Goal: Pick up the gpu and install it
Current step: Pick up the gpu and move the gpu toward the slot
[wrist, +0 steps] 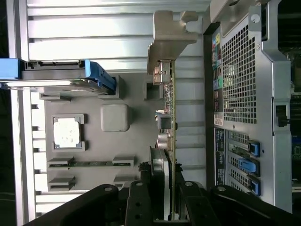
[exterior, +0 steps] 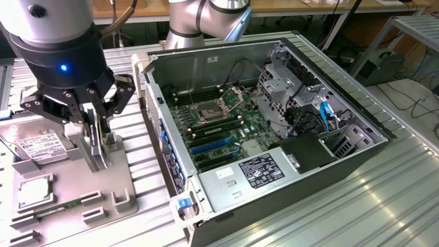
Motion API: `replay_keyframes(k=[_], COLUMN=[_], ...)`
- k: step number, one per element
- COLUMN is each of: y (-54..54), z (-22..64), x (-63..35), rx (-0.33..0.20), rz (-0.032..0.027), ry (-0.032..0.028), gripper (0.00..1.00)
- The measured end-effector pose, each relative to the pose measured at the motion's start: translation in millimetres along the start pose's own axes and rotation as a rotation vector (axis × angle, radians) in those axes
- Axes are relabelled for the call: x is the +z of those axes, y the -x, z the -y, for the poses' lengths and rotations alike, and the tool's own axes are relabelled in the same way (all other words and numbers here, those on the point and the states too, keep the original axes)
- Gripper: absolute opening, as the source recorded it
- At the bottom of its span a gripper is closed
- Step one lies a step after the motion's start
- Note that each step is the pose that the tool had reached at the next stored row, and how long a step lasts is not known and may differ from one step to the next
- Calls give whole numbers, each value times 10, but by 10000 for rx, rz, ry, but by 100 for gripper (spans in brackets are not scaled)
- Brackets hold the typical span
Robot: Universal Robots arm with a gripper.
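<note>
We have the gripper [exterior: 94, 121] pinched on the gpu [exterior: 100, 146], fingers [wrist: 137, 203] either side of its top edge. Card stands on edge directly under the jaws, bracket [wrist: 165, 52] end sticking out past the fingers, lower edge at the slot in the tray [exterior: 72, 177], on the exterior view's left of the case [exterior: 309, 195]; we can't tell if it's clear of the slot. Risks: narrow hold on a thin card, so it could pivot or slip; any tilt could bind it in the slot and drag the tray
</note>
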State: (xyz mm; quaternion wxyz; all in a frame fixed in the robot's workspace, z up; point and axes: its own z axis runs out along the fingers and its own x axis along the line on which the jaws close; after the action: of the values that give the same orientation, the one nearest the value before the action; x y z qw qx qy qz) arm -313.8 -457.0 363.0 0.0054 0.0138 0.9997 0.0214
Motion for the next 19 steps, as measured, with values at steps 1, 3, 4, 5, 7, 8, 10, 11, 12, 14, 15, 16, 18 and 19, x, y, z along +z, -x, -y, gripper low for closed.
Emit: replay_keyframes(k=[1, 3, 4, 5, 7, 8, 10, 11, 12, 14, 15, 16, 18, 19], y=[1, 1, 1, 2, 1, 2, 3, 4, 4, 5, 6, 6, 7, 7], z=[-1, -5, -6, -7, -7, -8, -12, -14, -16, -23, -24, -26, -29, -30], x=[-29, -102, -137, -162, -182, -202, -309, -347, -381, -545, -585, -620, -687, -723], rx=[0, 0, 0, 1, 1, 1, 1, 1, 0, 0, 0, 0, 1, 0], rz=[1, 2, 1, 0, 2, 2, 1, 2, 1, 2, 1, 2, 2, 1], ry=[1, 2, 0, 0, 1, 2, 1, 2, 1, 3, 2, 2, 2, 2], gripper=[28, 28, 28, 28, 28, 28, 28, 28, 28, 28, 28, 28, 28, 28])
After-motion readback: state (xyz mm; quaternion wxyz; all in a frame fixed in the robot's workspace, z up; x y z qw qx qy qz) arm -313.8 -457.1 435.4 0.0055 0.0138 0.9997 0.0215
